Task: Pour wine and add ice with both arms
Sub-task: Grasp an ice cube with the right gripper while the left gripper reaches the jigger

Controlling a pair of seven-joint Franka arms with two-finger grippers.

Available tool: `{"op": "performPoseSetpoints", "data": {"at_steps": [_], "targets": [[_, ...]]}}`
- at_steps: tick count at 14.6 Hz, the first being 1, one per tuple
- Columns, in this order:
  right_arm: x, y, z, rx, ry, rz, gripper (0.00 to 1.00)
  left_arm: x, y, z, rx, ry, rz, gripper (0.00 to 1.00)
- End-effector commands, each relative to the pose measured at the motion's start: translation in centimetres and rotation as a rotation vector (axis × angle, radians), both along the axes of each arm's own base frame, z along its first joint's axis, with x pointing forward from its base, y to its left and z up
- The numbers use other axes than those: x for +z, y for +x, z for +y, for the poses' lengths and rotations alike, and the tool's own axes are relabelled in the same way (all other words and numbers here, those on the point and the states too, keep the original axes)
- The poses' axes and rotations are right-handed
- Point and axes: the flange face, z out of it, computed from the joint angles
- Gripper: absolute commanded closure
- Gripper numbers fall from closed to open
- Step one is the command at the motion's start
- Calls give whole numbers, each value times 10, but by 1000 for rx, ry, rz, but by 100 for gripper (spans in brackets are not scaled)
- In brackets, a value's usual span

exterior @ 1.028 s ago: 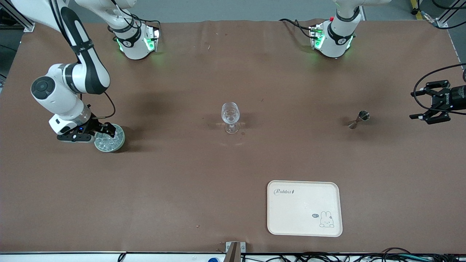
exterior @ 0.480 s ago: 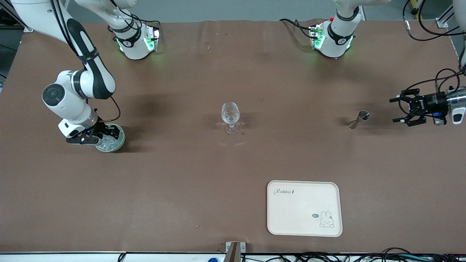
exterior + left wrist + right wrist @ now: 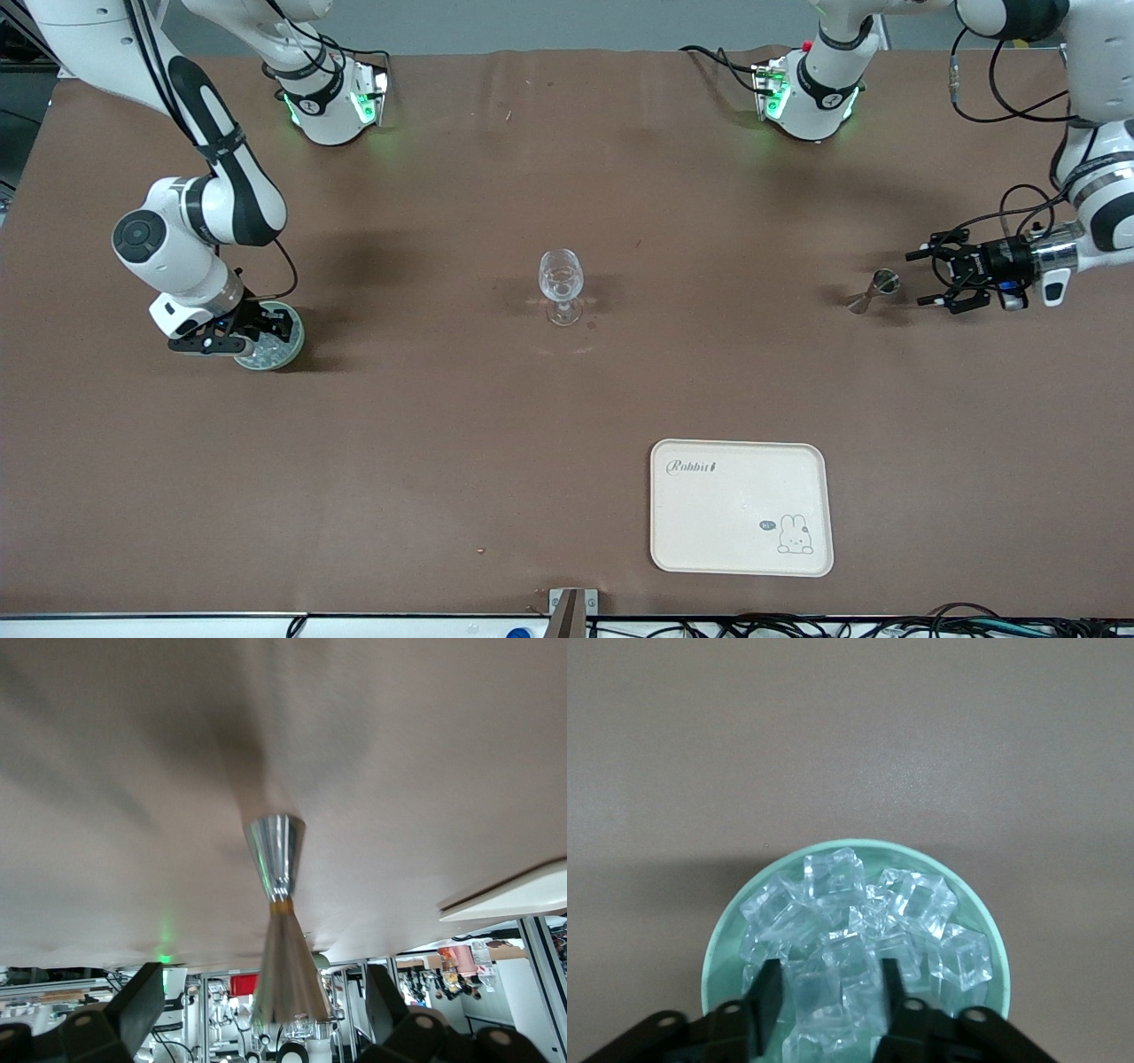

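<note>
A mint-green bowl (image 3: 295,340) (image 3: 716,950) piled with clear ice (image 3: 833,879) stands toward the right arm's end of the table. My right gripper (image 3: 264,333) (image 3: 830,992) is down in it, closing on one ice cube (image 3: 833,979). An upright wine glass (image 3: 561,282) is at mid-table. A metal double-cone jigger (image 3: 873,291) (image 3: 282,904) sits toward the left arm's end. My left gripper (image 3: 926,279) (image 3: 266,1014) hangs low beside it, open, with its fingers (image 3: 133,1010) short of the jigger's sides. The wine is out of view.
A cream tray (image 3: 741,549) with a rabbit print lies nearer to the front camera than the glass; its edge (image 3: 523,895) also shows in the left wrist view. The two arm bases (image 3: 332,97) (image 3: 811,93) stand along the table's back edge.
My right gripper has sunk into the bowl and its fingers are closing in round a cube. The left gripper has travelled toward the jigger, staying open.
</note>
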Motion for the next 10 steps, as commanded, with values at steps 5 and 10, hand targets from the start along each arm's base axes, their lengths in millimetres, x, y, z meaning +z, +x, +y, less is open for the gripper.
{"op": "performPoseSetpoints", "data": {"at_steps": [5, 10], "targets": [[-2, -2, -1, 11, -3, -5, 79, -29, -8, -13, 63, -21, -29, 1], [21, 14, -2, 5, -6, 18, 91, -41, -10, -37, 90, -67, 13, 9]]}}
